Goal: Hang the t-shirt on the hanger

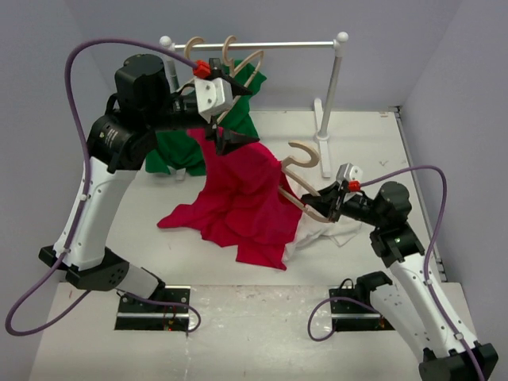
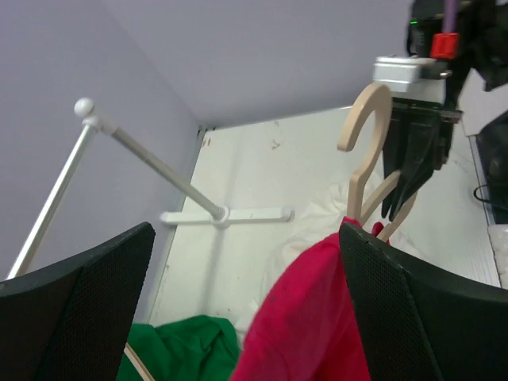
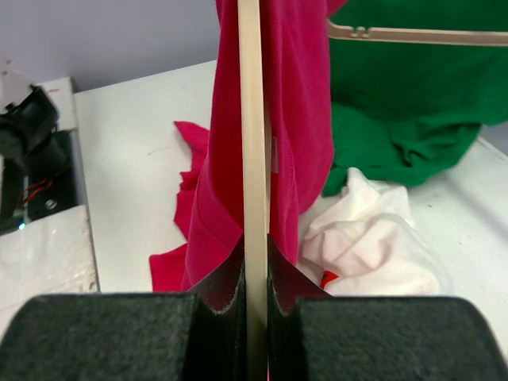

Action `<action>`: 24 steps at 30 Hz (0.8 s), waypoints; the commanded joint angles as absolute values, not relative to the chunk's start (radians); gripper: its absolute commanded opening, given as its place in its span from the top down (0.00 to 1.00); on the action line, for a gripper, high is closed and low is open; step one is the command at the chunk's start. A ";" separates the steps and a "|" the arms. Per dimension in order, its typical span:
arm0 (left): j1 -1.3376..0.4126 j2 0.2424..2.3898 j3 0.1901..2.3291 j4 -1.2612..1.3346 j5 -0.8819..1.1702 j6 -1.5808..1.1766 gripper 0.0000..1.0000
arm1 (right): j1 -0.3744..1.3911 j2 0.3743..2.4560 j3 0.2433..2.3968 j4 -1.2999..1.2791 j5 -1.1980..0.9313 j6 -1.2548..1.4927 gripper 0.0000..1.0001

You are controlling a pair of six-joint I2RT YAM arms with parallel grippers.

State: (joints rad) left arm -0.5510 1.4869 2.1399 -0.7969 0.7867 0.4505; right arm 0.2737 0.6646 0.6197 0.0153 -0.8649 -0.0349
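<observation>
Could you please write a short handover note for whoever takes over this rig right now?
Left gripper: open, raised beside the rack, gripping nothing.
Right gripper: shut on the wooden hanger, held over the table.
Red t-shirt: draped along the hanger, its lower part pooled on the table.
Done: shirt brought onto the hanger's arm.
Left: probably regrasp the shirt and seat it over both shoulders.
</observation>
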 commanded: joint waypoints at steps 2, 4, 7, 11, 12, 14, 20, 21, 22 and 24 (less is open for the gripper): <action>-0.549 1.469 2.152 -1.059 1.006 0.687 0.00 | 0.267 0.715 0.732 -0.093 -1.012 -0.227 1.00; -0.551 1.477 2.107 -1.160 1.013 0.730 0.03 | 0.262 0.733 0.756 -0.138 -1.021 -0.264 1.00; -0.568 1.435 1.977 -1.132 0.968 0.718 0.15 | 0.246 0.763 0.792 -0.184 -1.103 -0.321 1.00; -0.588 1.404 1.866 -1.093 0.886 0.679 0.21 | 0.236 0.799 0.832 -0.244 -1.151 -0.380 1.00; -0.603 1.399 1.845 -1.080 0.850 0.665 0.22 | 0.235 0.812 0.850 -0.269 -1.165 -0.401 1.00; -0.624 1.400 1.818 -1.068 0.804 0.643 0.30 | 0.234 0.832 0.871 -0.308 -1.173 -0.421 1.00; -0.669 1.449 1.808 -1.049 0.687 0.585 0.87 | 0.234 0.834 0.897 -0.354 -1.176 -0.459 1.00; -0.674 1.457 1.809 -1.044 0.672 0.577 1.00 | 0.233 0.832 0.897 -0.357 -1.186 -0.461 1.00; -0.677 1.461 1.813 -1.041 0.664 0.572 1.00 | 0.233 0.830 0.897 -0.356 -1.190 -0.460 1.00; -0.686 1.466 1.821 -1.036 0.657 0.571 1.00 | 0.234 0.827 0.894 -0.345 -1.195 -0.452 1.00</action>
